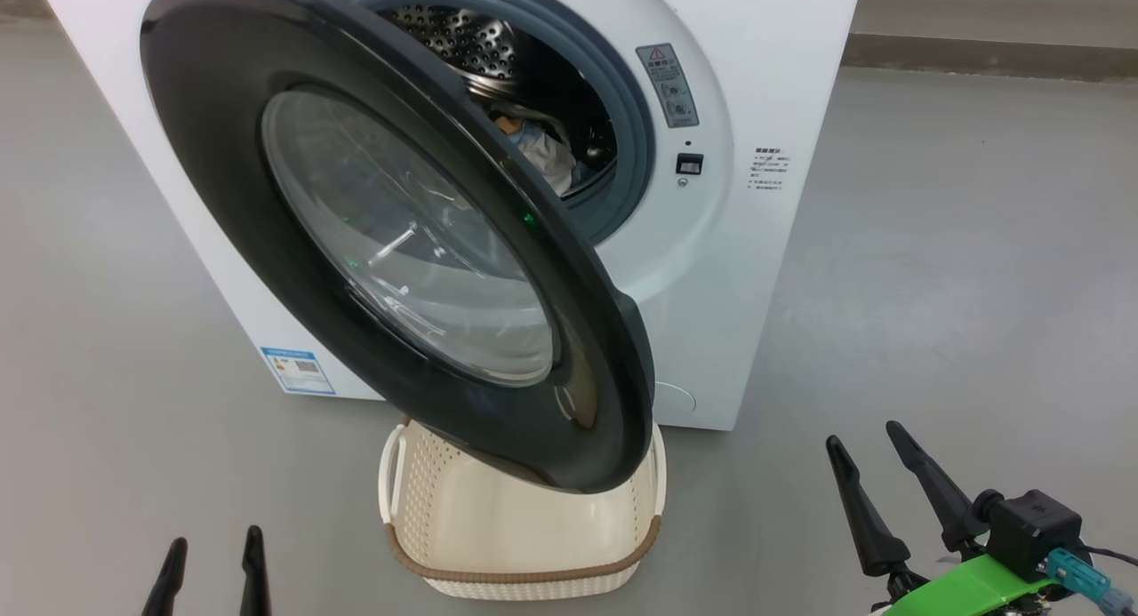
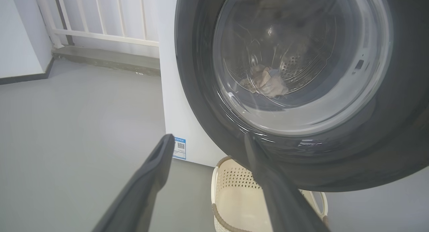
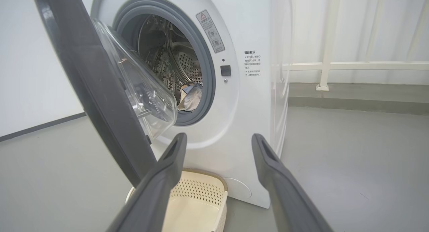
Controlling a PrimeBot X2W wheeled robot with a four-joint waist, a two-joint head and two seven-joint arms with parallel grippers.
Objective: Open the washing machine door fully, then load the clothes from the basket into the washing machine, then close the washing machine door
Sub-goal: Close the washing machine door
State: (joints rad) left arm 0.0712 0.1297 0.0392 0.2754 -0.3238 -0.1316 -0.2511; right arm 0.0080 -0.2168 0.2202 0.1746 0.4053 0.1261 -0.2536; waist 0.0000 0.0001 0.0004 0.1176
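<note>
The white washing machine [image 1: 756, 83] [image 3: 254, 101] stands ahead with its black round door [image 1: 391, 234] [image 2: 301, 91] [image 3: 100, 91] swung partly out over the basket. Clothes [image 1: 542, 149] [image 3: 191, 96] [image 2: 264, 81] of pale blue and cream lie inside the steel drum. The cream basket [image 1: 524, 532] [image 2: 234, 198] [image 3: 197, 205] with a brown rim sits on the floor under the door and looks empty. My left gripper [image 1: 213, 558] [image 2: 207, 140] hangs open low at the left, short of the door. My right gripper [image 1: 867, 443] [image 3: 218, 140] is open at the lower right, holding nothing.
Grey floor [image 1: 960, 269] spreads around the machine. A white railing [image 3: 352, 66] [image 2: 100, 34] on a low kerb runs behind it. A blue label [image 1: 298, 369] sits on the machine's lower left corner. A latch slot [image 1: 689, 164] shows right of the drum opening.
</note>
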